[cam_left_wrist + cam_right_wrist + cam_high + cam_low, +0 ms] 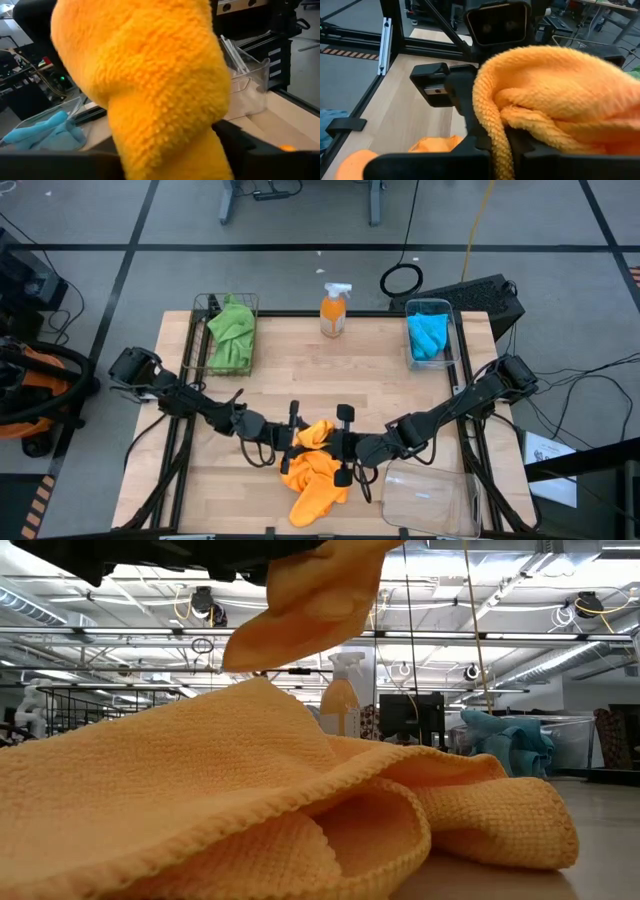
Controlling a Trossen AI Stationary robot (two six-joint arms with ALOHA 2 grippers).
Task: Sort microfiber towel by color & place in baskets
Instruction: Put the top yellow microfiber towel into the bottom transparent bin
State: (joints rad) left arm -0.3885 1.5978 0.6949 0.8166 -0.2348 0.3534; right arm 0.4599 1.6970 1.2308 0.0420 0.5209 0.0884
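Observation:
A bunched orange towel is held up over the middle of the table's near half, with my right gripper shut on it from the right. My left gripper faces it from the left, close against the bunch, which fills the left wrist view. A second orange towel lies crumpled on the table just below and nearer. Green towels fill the black wire basket at the far left. Blue towels lie in a clear basket at the far right. My right gripper pinches a thick fold of the orange towel between its two fingers, which come nearly level from the table's right. The cloth bulges up and over the fingers in several layers. The towel is lifted, and a loose corner hangs above the second orange towel.
An orange spray bottle with a white trigger stands at the far edge between the two filled baskets. An empty clear basket sits at the near right corner, close to my right arm. Bare wood shows in the middle of the table.

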